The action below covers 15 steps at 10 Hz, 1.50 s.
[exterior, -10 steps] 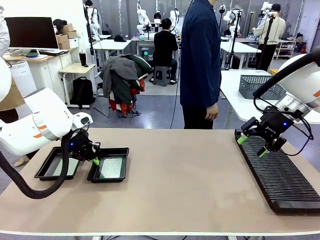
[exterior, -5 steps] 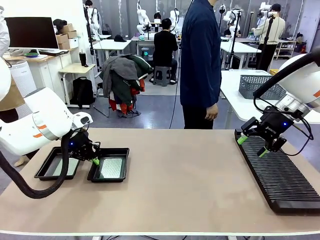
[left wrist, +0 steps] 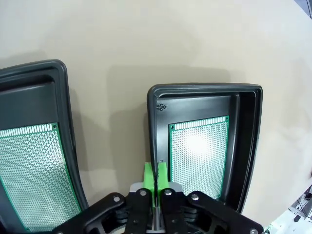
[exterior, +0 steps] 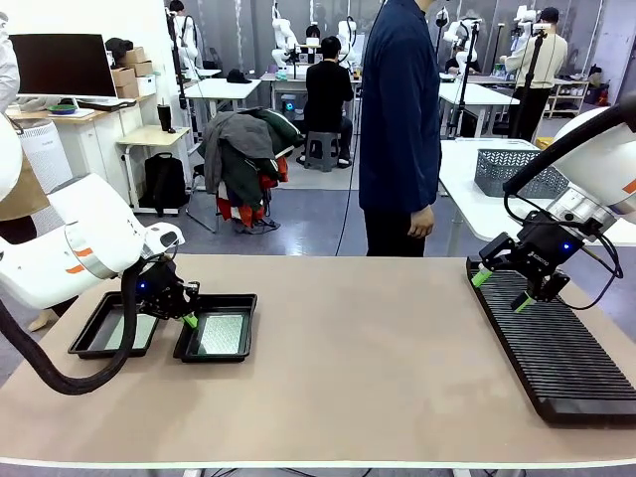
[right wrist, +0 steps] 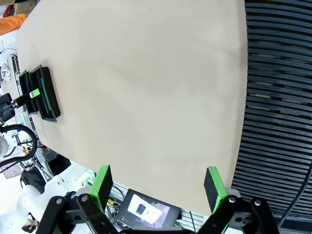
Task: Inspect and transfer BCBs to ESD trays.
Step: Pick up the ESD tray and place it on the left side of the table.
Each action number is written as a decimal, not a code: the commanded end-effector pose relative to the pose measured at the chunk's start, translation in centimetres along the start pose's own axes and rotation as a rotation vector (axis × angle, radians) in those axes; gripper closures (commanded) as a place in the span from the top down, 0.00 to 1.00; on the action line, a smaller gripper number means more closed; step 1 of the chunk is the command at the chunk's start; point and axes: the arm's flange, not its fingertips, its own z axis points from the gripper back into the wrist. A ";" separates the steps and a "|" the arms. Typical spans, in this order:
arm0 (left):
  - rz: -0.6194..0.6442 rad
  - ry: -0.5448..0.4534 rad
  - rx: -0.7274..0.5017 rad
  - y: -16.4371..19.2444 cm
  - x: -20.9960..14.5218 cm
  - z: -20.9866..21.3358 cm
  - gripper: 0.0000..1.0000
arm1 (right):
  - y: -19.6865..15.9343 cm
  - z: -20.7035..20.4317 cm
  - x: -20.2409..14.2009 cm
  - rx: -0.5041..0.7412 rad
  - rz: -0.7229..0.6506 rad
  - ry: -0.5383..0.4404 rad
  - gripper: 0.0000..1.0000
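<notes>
1. Two black ESD trays sit side by side near the worktop's left edge, a strip of bare table between their long rims: the left tray (exterior: 112,325) and the right tray (exterior: 217,329).
2. Each tray holds one BCB lying flat on its floor. In the left wrist view the right tray's board (left wrist: 199,155) fills most of the floor and leaves a bare black strip at the far end; the left tray's board (left wrist: 32,175) lies the same way.
3. The boards are thin green rectangles covered in a fine grid of tiny holes, with a darker green border. Glare whitens the middle of the right one.
4. The left pincer (exterior: 189,320) has its green pads closed on the right tray's left rim. It holds the rim between the two trays, at the near left edge of the right tray, with the right board just beside its tips and the left board on the other side.
5. The right pincer (exterior: 503,290) stands wide and empty above the far end of the long black slotted rack (exterior: 556,353) at the worktop's right edge, well apart from both trays.
</notes>
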 end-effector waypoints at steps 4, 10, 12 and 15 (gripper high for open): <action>0.010 -0.013 0.018 -0.4 0.1 0.6 0.32 | 0.2 -0.1 0.0 -0.003 -0.016 -0.018 1.00; -0.025 -0.032 0.169 -4.3 -0.1 5.0 0.86 | 0.2 -0.1 0.0 -0.003 -0.016 -0.018 1.00; -0.067 -0.006 0.275 -6.2 -0.3 7.7 1.00 | 0.2 -0.1 0.0 -0.003 -0.016 -0.018 1.00; -0.081 0.014 0.381 -7.9 -0.9 10.8 1.00 | 0.2 -0.1 0.0 -0.003 -0.016 -0.018 1.00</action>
